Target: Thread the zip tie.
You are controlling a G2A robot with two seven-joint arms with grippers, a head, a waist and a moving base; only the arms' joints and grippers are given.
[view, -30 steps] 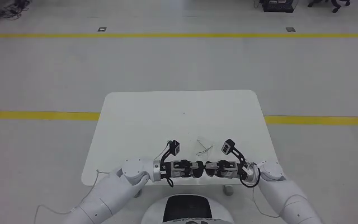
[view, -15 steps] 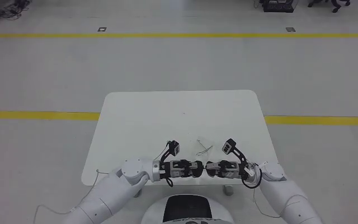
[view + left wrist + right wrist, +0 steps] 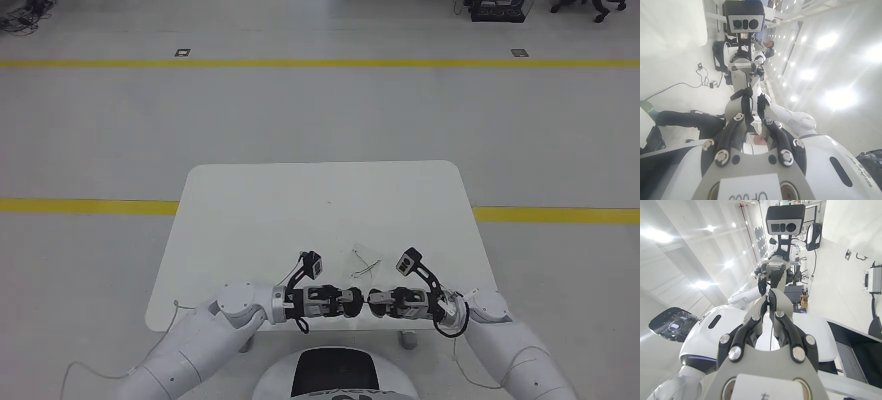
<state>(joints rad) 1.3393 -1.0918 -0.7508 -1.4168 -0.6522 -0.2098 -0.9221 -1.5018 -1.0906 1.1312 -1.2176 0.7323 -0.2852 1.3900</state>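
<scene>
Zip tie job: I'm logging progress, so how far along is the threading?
Done: the right hand is shut on the zip tie, a thin dark strip trailing back between its fingers. In hand: both hands meet tip to tip over the table's near edge, left hand facing the strip. Remaining: no closed loop shows, so the threading itself looks unfinished.
</scene>
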